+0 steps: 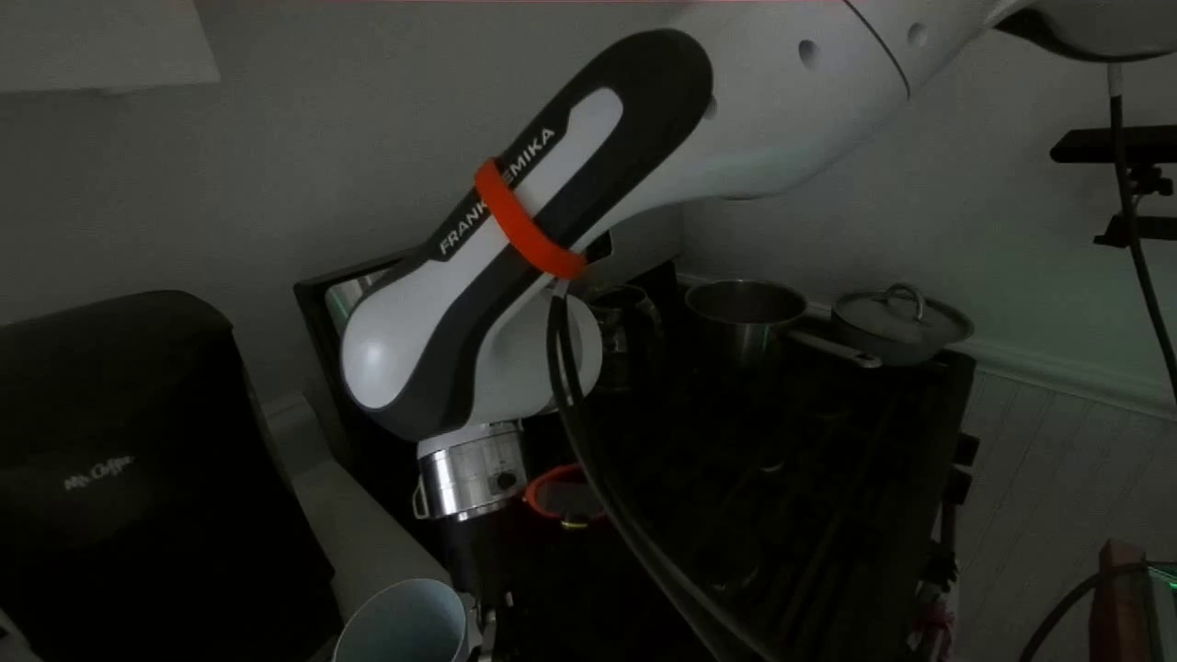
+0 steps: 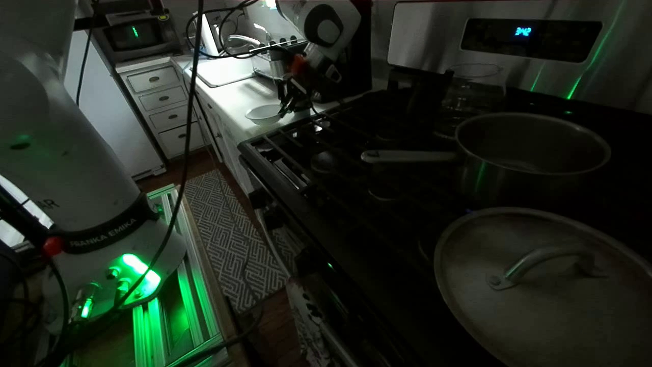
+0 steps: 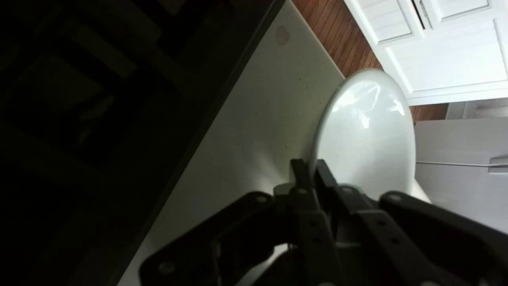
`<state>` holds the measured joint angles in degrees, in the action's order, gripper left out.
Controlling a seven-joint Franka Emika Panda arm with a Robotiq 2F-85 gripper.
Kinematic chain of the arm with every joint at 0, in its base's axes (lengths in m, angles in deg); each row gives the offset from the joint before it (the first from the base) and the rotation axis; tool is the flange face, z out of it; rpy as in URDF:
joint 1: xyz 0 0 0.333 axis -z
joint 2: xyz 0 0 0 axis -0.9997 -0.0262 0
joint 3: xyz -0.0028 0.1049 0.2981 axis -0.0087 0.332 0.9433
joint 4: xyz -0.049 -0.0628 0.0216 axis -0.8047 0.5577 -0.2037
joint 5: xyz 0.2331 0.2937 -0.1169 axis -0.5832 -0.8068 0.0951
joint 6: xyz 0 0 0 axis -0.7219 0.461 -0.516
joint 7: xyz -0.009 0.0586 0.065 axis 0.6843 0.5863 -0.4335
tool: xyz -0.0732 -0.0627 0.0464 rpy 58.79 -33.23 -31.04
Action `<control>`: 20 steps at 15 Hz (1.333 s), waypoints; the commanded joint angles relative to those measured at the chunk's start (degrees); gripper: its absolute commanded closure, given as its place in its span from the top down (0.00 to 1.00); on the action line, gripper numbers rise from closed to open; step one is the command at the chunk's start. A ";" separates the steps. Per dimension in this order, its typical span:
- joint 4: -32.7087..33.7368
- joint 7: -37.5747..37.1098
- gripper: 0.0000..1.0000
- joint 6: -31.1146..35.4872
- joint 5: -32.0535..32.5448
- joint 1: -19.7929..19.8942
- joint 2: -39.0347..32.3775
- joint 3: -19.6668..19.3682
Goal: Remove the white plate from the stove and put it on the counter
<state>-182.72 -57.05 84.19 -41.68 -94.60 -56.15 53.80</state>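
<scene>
Pinching the rim of a round, shallow, glossy white plate [image 3: 369, 131] in the black two-fingered claw [image 3: 312, 169].
The claw is clenched to the rim's thickness, with that rim between its tips; the plate is on or just above the pale, flat counter [image 3: 262, 119], by the front corner beside the black-topped stove [image 2: 387, 219]; which of these cannot be told.

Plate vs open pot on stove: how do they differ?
The plate is white and shallow; the pot is metal and deep. The pot has a long handle; the plate shows none. The claw grips the plate; the pot sits on the stove. Both are round and open-topped.
</scene>
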 commanded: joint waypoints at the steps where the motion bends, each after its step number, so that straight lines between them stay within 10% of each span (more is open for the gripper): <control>1: -4.19 0.46 0.02 4.26 -3.97 1.47 1.67 1.63; 5: -6.20 0.14 0.02 6.76 -5.84 1.70 2.30 2.23; 6: -6.60 -0.10 0.32 7.01 -6.27 1.78 2.54 2.37; 16: -19.21 -13.05 0.95 8.13 -10.94 1.06 13.96 0.37; 20: -26.54 -22.74 1.00 9.19 -12.43 0.02 22.08 -0.78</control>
<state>-201.45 -73.50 91.07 -51.40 -93.26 -42.35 54.42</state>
